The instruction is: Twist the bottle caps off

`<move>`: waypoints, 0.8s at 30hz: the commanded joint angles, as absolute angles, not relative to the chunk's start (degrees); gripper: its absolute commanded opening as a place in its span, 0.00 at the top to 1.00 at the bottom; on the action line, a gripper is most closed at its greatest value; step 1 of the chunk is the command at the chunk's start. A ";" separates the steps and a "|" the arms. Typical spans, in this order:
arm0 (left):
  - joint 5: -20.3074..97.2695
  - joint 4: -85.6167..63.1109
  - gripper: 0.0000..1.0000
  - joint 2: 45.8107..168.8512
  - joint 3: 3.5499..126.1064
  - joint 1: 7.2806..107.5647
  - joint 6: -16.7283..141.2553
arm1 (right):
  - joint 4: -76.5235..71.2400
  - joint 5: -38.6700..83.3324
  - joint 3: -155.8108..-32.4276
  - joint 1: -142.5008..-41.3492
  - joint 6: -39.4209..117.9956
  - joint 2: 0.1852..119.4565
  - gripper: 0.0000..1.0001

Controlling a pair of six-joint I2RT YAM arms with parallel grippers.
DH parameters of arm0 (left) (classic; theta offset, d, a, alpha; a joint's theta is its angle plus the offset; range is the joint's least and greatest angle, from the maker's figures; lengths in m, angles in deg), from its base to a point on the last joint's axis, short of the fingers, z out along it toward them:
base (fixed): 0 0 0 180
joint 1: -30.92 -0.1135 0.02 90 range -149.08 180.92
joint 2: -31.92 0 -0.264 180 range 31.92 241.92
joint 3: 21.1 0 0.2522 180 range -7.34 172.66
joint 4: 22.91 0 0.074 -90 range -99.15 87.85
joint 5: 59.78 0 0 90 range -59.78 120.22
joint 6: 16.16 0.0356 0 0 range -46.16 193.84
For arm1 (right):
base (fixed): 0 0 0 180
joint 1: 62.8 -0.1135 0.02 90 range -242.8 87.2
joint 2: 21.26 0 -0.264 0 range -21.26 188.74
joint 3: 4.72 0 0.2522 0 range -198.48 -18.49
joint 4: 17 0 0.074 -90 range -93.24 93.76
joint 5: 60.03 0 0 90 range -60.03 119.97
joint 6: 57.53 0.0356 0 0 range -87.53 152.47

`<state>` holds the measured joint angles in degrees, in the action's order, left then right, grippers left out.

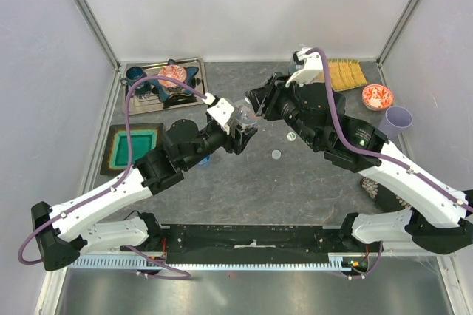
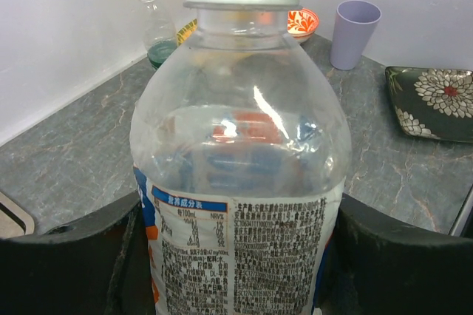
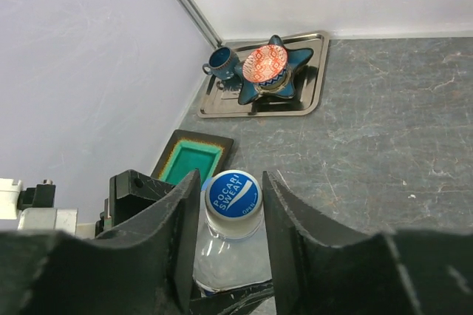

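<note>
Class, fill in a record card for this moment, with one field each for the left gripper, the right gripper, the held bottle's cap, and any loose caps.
left gripper: shut on the labelled bottle
right gripper: fingers either side of the cap, grip unclear
cap: blue top, still on the bottle
loose caps: two, on the table

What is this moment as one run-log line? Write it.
step: uncapping | left gripper: shut on clear plastic bottle with blue-white label | right gripper: straddling its blue-topped cap, grip unclear | cap: on
</note>
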<state>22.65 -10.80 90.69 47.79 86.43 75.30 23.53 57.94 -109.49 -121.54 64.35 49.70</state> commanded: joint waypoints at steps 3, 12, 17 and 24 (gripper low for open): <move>21.52 -12.31 0.48 89.76 47.94 86.82 77.27 | 21.55 58.01 -108.66 -121.60 64.11 49.49 0.54; 21.52 -12.31 0.48 89.32 47.68 86.82 77.10 | 21.81 58.80 -107.78 -121.60 63.94 49.49 0.48; 21.43 -12.40 0.48 89.05 47.59 86.82 77.18 | 21.81 57.40 -107.26 -121.60 63.59 49.58 0.76; 27.20 -10.83 0.48 87.21 48.99 86.38 77.71 | 21.90 48.20 -105.23 -121.60 57.98 48.44 1.00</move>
<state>22.21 -8.64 89.68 47.55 86.52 75.32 22.63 56.21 -106.47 -121.43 62.14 49.52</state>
